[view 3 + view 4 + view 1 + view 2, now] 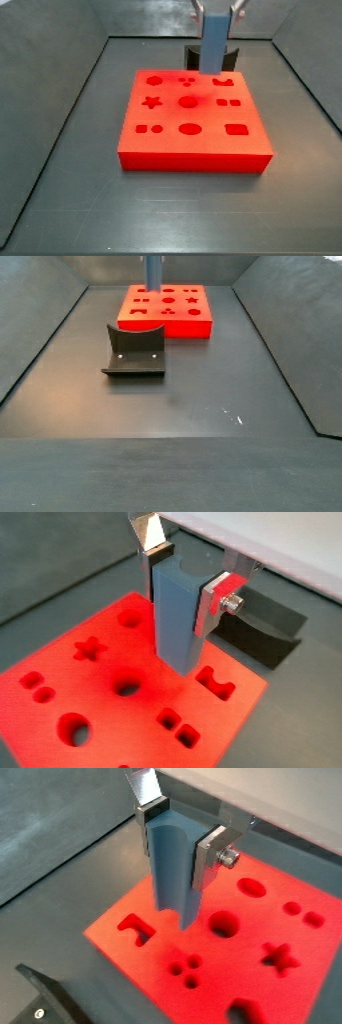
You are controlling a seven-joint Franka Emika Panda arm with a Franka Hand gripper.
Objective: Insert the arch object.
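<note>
My gripper (187, 580) is shut on a tall blue-grey bar (178, 622) with a rounded groove down one side, held upright between the silver fingers (218, 600). Both show in the other wrist view too, gripper (183, 833) and bar (171, 873). The bar's lower end hangs over the red board (100, 684), close to its arch-shaped hole (214, 684). In a side view the bar (214, 48) stands at the board's far edge (187, 155). A small dark grey-black arch object shows in both side views.
The board has several other shaped holes, among them a star (152, 102) and a round one (190, 101). The dark fixture (134, 351) stands on the grey floor in front of the board (167, 326). It also shows in a wrist view (261, 627). Sloped walls ring the floor.
</note>
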